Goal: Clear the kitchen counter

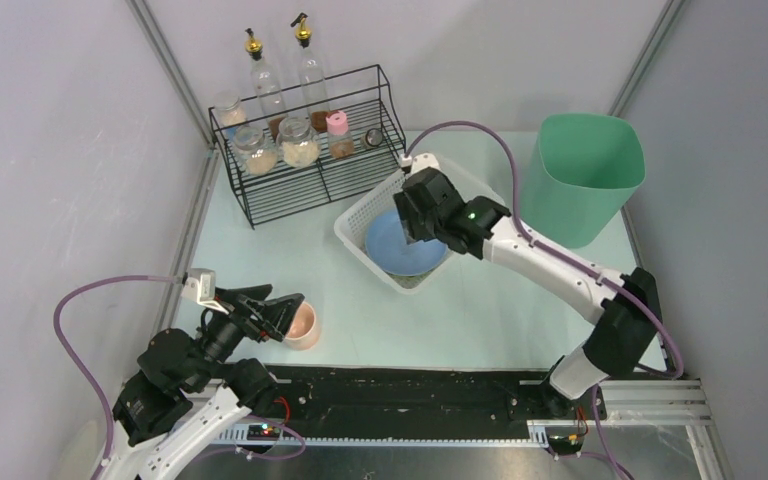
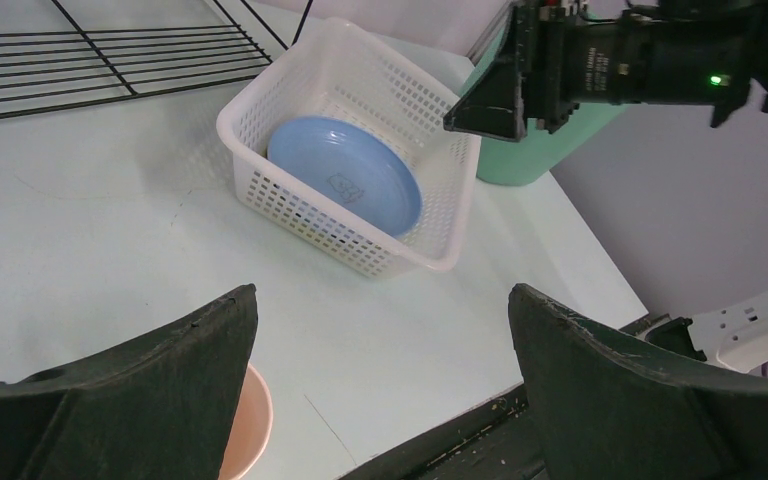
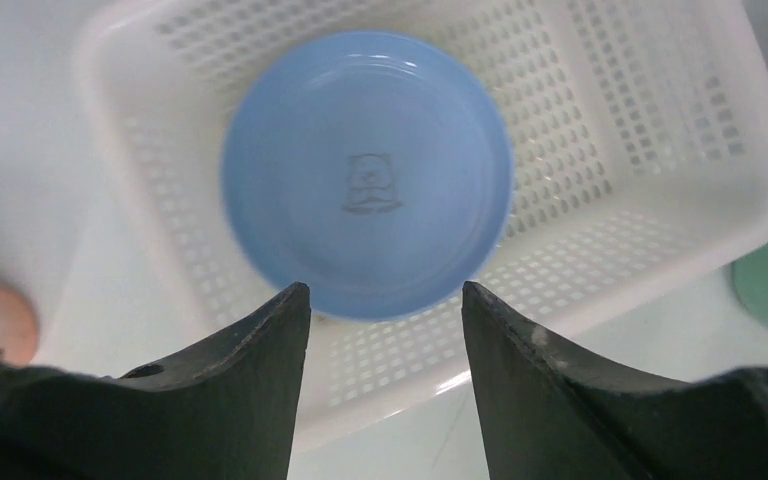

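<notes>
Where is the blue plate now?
Top view, centre: the blue plate lies in the white perforated basket, beneath the right gripper, between the black wire rack and green bin.

Plate (image 1: 397, 252) in basket (image 1: 356, 229) on counter (image 1: 480, 310)

The left gripper (image 2: 382, 300) gapes wide above the kitchen counter (image 2: 90, 230); a pink cup (image 2: 248, 425) sits under one finger; a blue plate (image 2: 345, 175) lies in the white basket (image 2: 300, 205).

Both end effectors (image 2: 382, 292) (image 3: 385, 290), jaws apart.
</notes>
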Controlling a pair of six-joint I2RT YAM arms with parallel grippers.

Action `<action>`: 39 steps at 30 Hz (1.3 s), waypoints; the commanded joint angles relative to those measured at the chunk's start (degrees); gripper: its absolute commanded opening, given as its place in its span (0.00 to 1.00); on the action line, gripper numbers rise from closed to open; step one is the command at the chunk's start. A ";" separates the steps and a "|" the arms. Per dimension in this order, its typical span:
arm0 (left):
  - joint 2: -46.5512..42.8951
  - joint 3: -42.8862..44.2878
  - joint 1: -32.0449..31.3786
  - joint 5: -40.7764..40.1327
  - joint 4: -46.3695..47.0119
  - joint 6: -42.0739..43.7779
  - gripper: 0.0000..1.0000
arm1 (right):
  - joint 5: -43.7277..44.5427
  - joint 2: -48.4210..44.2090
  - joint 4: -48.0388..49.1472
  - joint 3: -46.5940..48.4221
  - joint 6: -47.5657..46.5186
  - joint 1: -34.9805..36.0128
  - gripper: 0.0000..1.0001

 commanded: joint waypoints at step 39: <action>-10.46 -0.19 -0.06 -1.81 1.09 -0.74 0.98 | -15.71 29.81 8.81 22.35 8.05 25.76 0.63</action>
